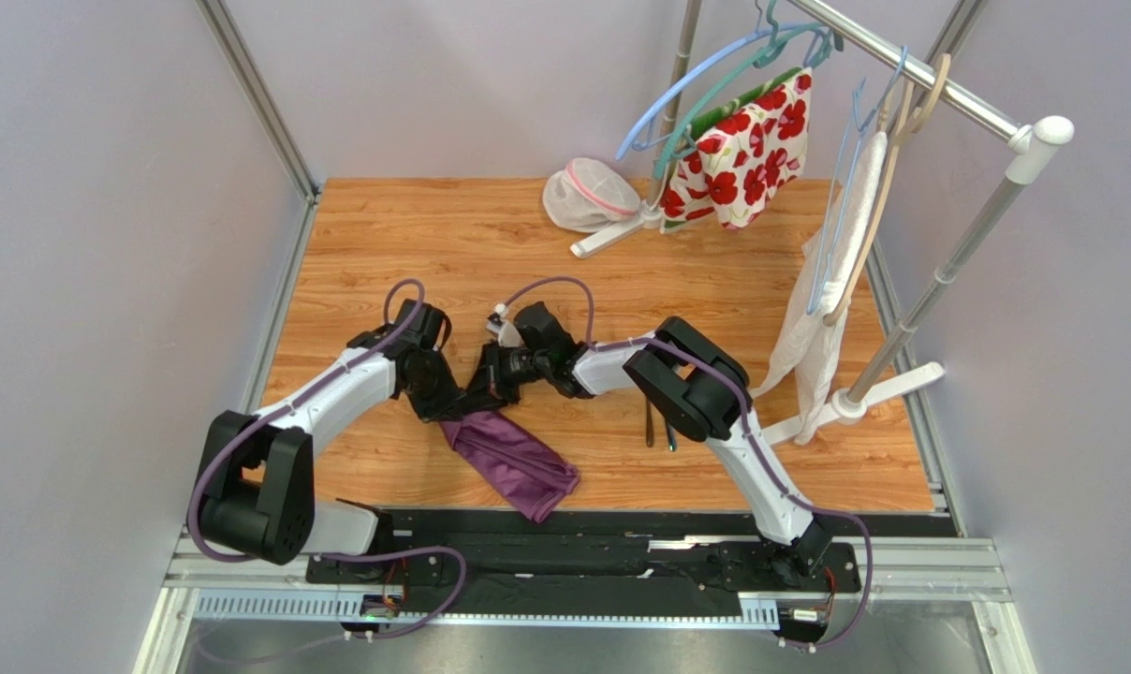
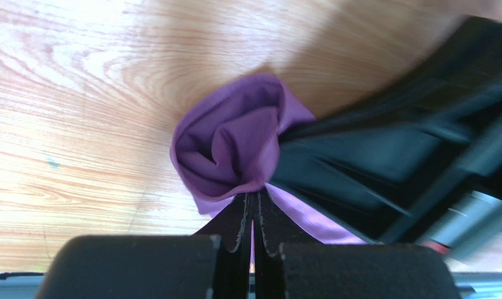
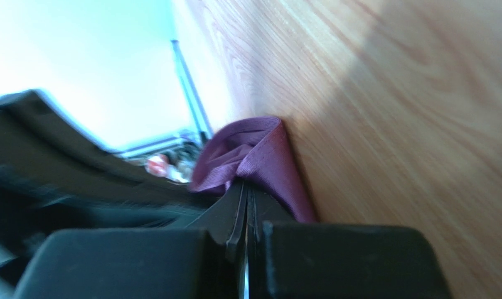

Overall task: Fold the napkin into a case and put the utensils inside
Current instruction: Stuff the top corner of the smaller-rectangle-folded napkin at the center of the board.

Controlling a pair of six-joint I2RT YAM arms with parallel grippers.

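Bearing purple napkin (image 1: 515, 464), wooden table (image 1: 388, 239), grey walls (image 1: 107, 211)

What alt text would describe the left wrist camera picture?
The left gripper, shut, pinches a bunched fold of the purple napkin, wooden table behind. The black right gripper meets the cloth from the right.

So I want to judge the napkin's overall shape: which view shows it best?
Top external: it shows the whole napkin as a crumpled diagonal strip. Both wrist views show only a bunched end, pinched, close up.
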